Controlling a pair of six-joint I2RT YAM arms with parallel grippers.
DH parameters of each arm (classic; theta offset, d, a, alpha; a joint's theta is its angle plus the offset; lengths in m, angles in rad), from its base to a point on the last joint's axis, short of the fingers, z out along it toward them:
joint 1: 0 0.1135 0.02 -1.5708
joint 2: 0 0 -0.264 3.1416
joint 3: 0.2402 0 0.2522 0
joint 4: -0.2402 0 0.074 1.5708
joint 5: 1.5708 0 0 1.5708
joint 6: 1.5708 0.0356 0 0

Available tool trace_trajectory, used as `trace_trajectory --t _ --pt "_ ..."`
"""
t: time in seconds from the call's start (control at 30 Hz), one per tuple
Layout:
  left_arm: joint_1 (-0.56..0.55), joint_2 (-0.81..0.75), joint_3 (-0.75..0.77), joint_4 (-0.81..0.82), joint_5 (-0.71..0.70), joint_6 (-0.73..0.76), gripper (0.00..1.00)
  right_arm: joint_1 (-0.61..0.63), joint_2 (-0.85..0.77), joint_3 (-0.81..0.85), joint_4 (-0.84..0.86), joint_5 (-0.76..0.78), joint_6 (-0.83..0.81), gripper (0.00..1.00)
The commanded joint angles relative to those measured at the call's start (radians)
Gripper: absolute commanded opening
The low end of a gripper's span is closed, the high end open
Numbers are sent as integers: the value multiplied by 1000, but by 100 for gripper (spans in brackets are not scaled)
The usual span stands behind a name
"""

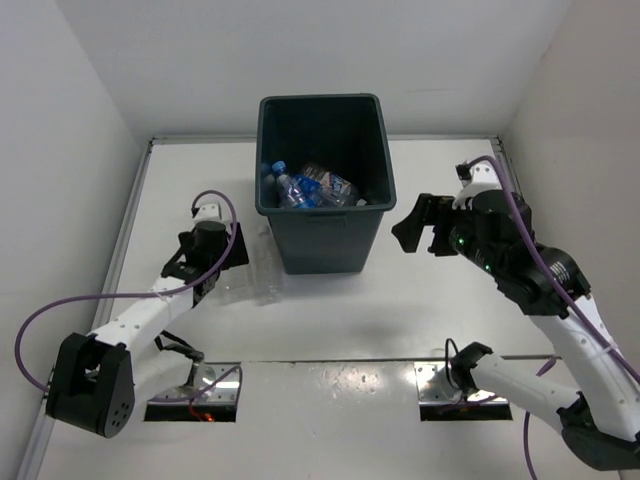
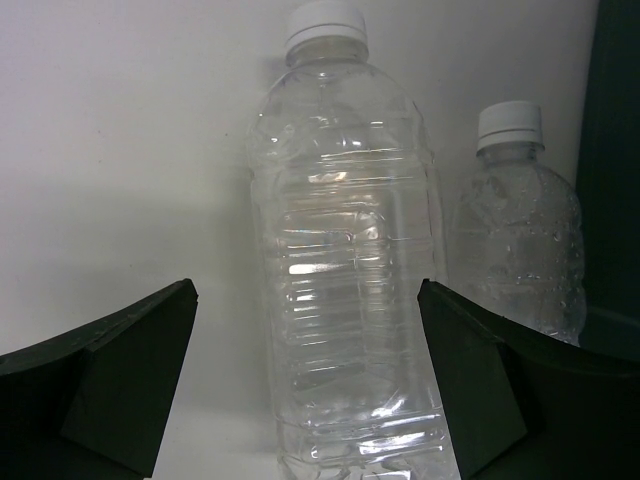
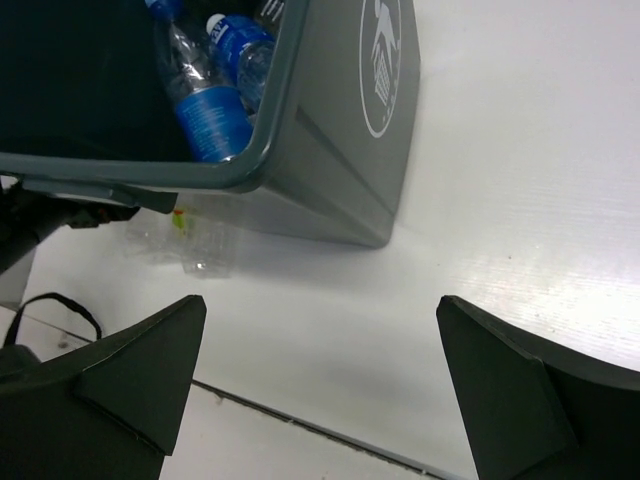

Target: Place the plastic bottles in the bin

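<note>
The dark grey bin (image 1: 322,225) stands at the table's middle and holds several bottles with blue labels (image 1: 305,188). They also show in the right wrist view (image 3: 212,112) inside the bin (image 3: 345,150). My left gripper (image 1: 238,262) is low at the bin's left side and open. Its jaws stand on either side of a plain clear bottle with a white cap (image 2: 345,260), without touching it. A smaller clear bottle (image 2: 522,250) lies to the right of it, next to the bin wall (image 2: 618,150). My right gripper (image 1: 420,232) is open and empty, raised to the right of the bin.
White walls close in the table on the left, back and right. The clear bottles on the table show faintly beside the bin (image 1: 262,282) and in the right wrist view (image 3: 188,238). Cables loop by both arm bases.
</note>
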Motion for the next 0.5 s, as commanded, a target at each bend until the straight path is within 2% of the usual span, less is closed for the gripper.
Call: trace_trajectory --t 0.0,0.23,0.47 --pt "11 0 17 15 23 10 100 4 -2 -10 83 -18 -61 100" --pt "0 35 8 45 32 10 100 4 71 -10 128 -76 -132 100" --pt "-9 26 46 68 -25 -8 100 4 116 1 205 -105 -179 100"
